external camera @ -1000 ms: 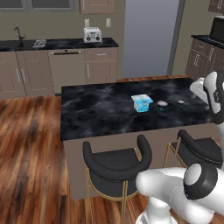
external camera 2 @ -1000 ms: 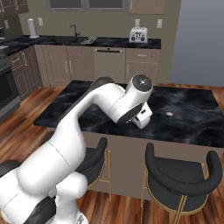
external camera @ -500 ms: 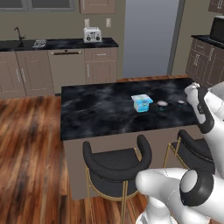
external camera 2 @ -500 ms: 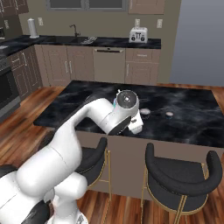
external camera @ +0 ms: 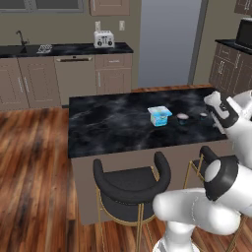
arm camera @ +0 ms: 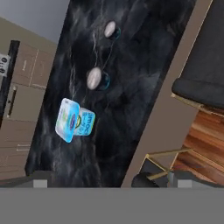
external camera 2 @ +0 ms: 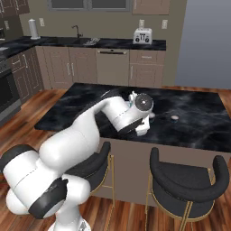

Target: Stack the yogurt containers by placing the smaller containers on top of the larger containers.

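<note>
Kitchen island with a black marbled top [external camera: 113, 123] stands in the middle of a wood-floored kitchen, and we see it from both sides of our base. On that top, toward the edge nearest us and toward its right end in the left base view, sits the squarish light blue tub [external camera: 159, 116] with its white rim and brighter blue label. Just beside it along the same edge, and apart from it, stands a small round cup [external camera: 182, 118], dark with a paler top. A second small round cup [external camera: 203, 116] of the same look sits a little farther along, closer to the island's right end. Nothing is stacked yet; all three rest directly on the top.

In the hand view the scene is rolled sideways: the light blue tub [arm camera: 74, 120] lies toward the left, with the nearer cup [arm camera: 97, 78] above it and the farther cup [arm camera: 111, 29] higher still, all apart from one another.

Our white arm bends over the island's near edge, and the gripper [external camera 2: 140, 127] hangs close to that edge, holding nothing that we can see. Its fingers are spread wide, as the hand view shows.

Two black bar stools [external camera: 132, 181] with gold legs stand against the near side. A toaster [external camera: 104, 38] sits on the back counter.
</note>
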